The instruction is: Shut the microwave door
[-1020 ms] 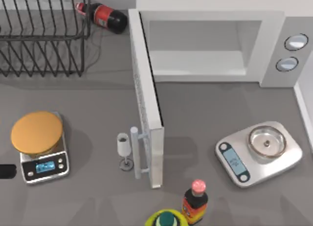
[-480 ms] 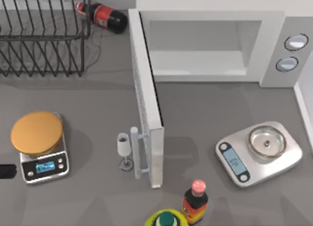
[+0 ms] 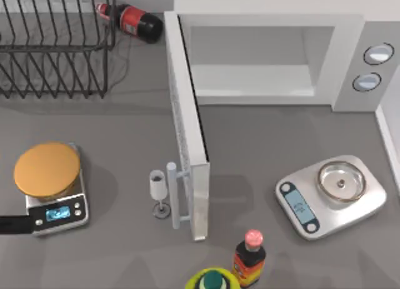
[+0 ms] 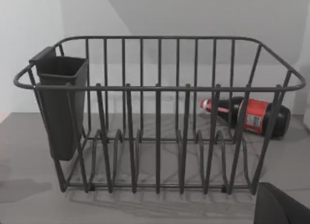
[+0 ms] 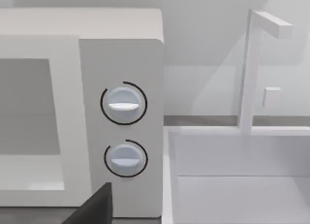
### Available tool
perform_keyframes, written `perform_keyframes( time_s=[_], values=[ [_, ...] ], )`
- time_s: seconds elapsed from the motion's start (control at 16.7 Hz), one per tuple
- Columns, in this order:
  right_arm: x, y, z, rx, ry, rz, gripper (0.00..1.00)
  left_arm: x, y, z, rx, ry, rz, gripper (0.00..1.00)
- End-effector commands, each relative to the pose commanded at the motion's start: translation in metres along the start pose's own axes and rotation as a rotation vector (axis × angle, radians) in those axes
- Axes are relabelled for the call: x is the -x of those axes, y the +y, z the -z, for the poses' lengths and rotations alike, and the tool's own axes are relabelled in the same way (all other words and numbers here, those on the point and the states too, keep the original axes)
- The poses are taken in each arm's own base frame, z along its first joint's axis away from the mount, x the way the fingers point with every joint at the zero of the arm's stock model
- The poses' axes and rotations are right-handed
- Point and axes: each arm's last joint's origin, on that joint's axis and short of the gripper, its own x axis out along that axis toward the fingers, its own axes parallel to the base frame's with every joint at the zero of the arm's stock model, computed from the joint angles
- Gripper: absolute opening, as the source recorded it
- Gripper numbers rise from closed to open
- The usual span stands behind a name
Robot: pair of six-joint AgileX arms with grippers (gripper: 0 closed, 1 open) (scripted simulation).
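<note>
While microwave door (image 3: pixel 185 145) hangs open, 2 scales, 2 knobs.

Left arm (image 3: pixel 14 224): dark tip showing at the table's left edge in the top view, low, pointing toward the right. Left gripper (image 4: pixel 281 204): dark part at the wrist view's corner. Right gripper (image 5: pixel 94 209): dark part at the wrist view's lower edge.

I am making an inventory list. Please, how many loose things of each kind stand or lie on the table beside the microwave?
Kitchen scales: 2
Bottles: 3
Wine glass: 1
Wire dish rack: 1
Total: 7
</note>
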Motion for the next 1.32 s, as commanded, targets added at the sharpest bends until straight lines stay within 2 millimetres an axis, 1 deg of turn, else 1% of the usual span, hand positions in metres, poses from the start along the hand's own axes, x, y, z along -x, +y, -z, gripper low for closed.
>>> perform_keyframes(
  time_s=[0.3, 0.66, 1.32],
  values=[
    [0.000, 0.000, 0.000, 0.000, 0.000, 0.000, 1.00, 0.008, -0.012, 0.001, 0.000, 0.000, 0.000, 0.00],
    [0.000, 0.000, 0.000, 0.000, 0.000, 0.000, 1.00, 0.009, -0.013, 0.001, 0.000, 0.001, 0.000, 0.00],
    [0.000, 0.000, 0.000, 0.000, 0.000, 0.000, 1.00, -0.006, -0.038, 0.014, 0.007, -0.008, 0.000, 0.00]
  ],
)
